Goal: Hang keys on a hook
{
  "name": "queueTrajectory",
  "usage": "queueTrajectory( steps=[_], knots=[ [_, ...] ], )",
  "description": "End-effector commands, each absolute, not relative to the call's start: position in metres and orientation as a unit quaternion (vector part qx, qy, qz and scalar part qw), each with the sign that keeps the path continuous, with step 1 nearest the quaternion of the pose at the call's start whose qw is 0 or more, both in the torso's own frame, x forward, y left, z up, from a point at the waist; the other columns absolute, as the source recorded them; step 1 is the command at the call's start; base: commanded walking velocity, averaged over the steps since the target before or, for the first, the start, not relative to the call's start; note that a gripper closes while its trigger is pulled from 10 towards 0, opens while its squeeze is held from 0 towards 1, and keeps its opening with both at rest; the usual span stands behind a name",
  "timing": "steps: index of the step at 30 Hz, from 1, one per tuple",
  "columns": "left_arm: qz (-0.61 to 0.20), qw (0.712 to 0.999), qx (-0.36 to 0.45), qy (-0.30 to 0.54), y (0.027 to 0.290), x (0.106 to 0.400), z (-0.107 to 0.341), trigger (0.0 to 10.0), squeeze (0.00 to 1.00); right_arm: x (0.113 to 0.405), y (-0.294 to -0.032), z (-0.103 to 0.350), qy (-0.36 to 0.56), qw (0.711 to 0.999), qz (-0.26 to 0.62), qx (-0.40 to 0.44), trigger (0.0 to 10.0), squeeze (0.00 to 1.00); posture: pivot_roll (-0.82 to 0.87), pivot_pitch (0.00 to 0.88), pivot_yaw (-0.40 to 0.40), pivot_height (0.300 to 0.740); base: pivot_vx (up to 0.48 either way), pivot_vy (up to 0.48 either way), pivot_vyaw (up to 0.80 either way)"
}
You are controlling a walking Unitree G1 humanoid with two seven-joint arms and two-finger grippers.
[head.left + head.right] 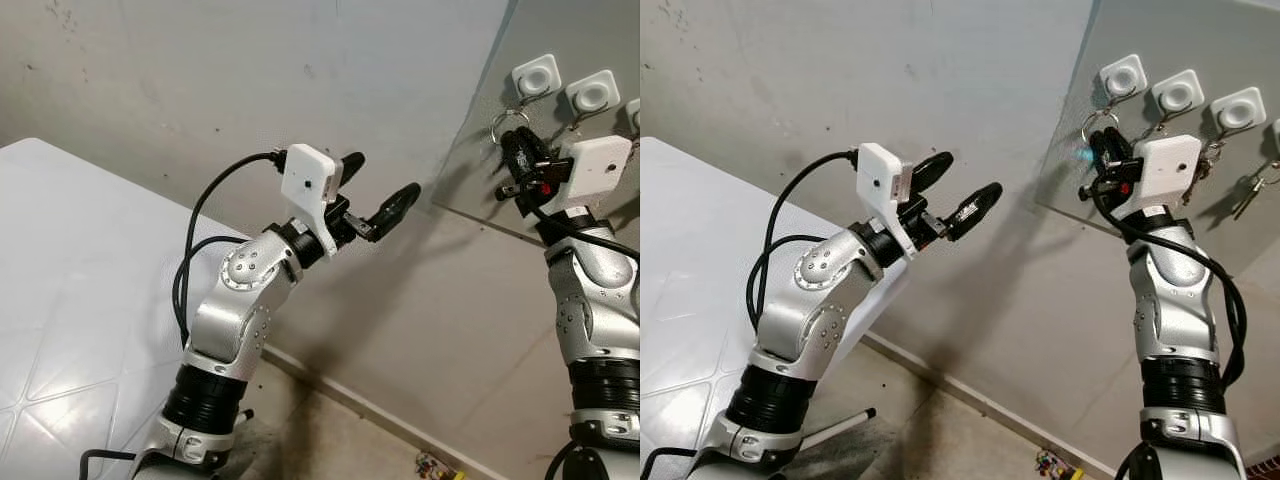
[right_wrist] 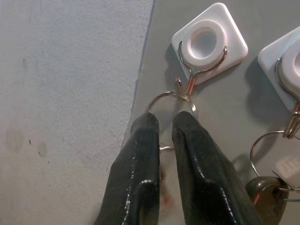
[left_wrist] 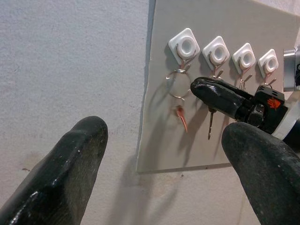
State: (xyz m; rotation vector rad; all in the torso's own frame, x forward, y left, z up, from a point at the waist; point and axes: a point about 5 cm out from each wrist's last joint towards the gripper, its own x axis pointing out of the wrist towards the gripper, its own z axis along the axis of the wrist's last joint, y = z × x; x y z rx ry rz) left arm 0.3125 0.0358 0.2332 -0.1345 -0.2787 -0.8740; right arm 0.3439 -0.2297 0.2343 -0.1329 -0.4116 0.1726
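Observation:
A row of white square hooks is fixed to a grey panel [image 3: 243, 18] on the wall. A silver key ring [image 2: 161, 95] hangs on the wire of the leftmost hook [image 2: 208, 42], with a copper key [image 3: 181, 118] dangling below it. My right gripper [image 2: 164, 119] is raised to that hook, its fingers pressed nearly together on the ring just under the hook. My left gripper [image 1: 380, 178] is held up open in the air to the left of the panel, pointing at it, holding nothing.
The other hooks [image 3: 216, 50] in the row carry rings and keys [image 1: 1250, 190]. A white table [image 1: 60, 260] lies at my left. A bare plaster wall [image 1: 200, 70] is straight ahead, with a baseboard and some litter [image 1: 435, 465] on the floor below.

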Motion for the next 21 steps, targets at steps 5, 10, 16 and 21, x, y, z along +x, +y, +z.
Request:
queueTrajectory(
  steps=[5,10,16,21],
  knots=[
    [-0.423,0.893,-0.064,-0.139,0.033,0.313,0.238,10.0,0.00,0.341,-0.232,0.239,-0.209,0.972,0.084,-0.068,10.0,1.00,-0.04,0.000,-0.046,0.740,0.000,0.000,0.00],
    [-0.416,0.897,-0.063,-0.135,0.035,0.314,0.235,10.0,0.00,0.339,-0.229,0.231,-0.203,0.974,0.087,-0.050,10.0,1.00,-0.04,0.000,-0.045,0.740,0.000,0.000,0.00],
    [-0.378,0.918,-0.069,-0.100,0.047,0.317,0.209,10.0,0.00,0.325,-0.216,0.193,-0.170,0.981,0.089,0.014,10.0,1.00,-0.04,0.000,-0.040,0.740,0.000,0.000,0.00],
    [-0.341,0.937,-0.058,-0.051,0.060,0.319,0.171,10.0,0.00,0.309,-0.203,0.151,-0.120,0.988,0.092,0.041,10.0,1.00,-0.04,0.000,-0.035,0.740,0.000,0.000,0.00]
  ],
)
